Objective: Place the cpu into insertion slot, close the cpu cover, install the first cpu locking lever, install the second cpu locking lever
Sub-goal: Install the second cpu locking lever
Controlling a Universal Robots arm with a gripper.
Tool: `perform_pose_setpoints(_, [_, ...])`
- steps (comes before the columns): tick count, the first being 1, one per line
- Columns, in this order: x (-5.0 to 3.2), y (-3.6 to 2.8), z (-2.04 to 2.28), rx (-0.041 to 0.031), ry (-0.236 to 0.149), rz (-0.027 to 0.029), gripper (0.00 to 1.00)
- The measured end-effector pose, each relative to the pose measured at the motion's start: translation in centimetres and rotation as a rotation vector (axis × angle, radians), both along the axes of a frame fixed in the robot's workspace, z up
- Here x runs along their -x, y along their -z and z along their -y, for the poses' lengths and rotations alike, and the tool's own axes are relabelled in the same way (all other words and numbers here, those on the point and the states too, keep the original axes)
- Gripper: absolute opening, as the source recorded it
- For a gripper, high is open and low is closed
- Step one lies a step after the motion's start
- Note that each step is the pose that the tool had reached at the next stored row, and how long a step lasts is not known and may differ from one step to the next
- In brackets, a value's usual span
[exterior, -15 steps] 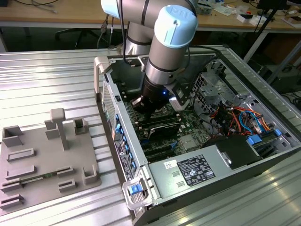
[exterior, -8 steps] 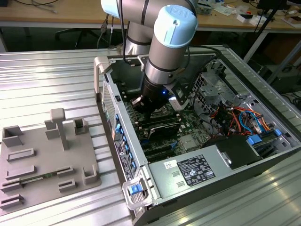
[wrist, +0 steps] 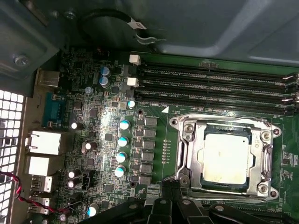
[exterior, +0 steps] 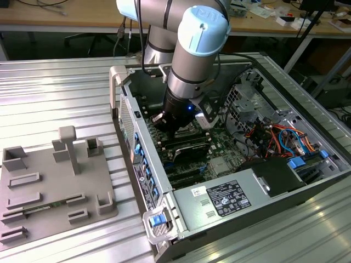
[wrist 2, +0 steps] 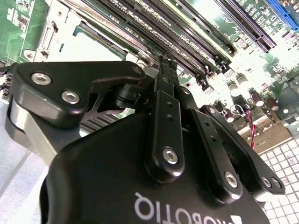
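The cpu [wrist: 226, 158], a silvery square chip, lies flat in the insertion slot [wrist: 224, 117] on the green motherboard. The cpu cover [wrist: 198, 154], a silver frame, lies down around the chip's edges. In the first wrist view my gripper [wrist: 170, 185] is shut, its black fingertips together just off the socket's corner. The second wrist view has the gripper [wrist 2: 164, 63] with its tips pressed together beside the bright socket [wrist 2: 88, 44]. Whether a thin locking lever sits between the tips I cannot tell. In the exterior view the gripper [exterior: 174, 133] reaches down into the open computer case [exterior: 164, 224].
Long black memory slots [wrist: 215, 88] run beside the socket. Capacitors [wrist: 122, 140] and rear ports [wrist: 42, 142] stand on its other side. A power supply [exterior: 225, 200] and coloured cables [exterior: 274, 134] crowd the case. A grey fixture plate [exterior: 55, 186] lies at the exterior view's left.
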State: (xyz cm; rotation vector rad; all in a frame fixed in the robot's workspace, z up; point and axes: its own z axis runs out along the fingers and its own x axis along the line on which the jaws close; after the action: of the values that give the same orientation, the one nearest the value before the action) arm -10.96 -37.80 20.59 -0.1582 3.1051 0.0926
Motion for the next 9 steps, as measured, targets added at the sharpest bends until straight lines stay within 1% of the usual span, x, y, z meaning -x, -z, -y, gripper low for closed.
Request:
perform_pose_setpoints(4, [-0.01, 0.10, -0.06, -0.0028, -0.007, 0.0002, 0.11])
perform_pose_setpoints(9, [0.00, 0.28, -0.14, -0.0030, -0.012, 0.0002, 0.11])
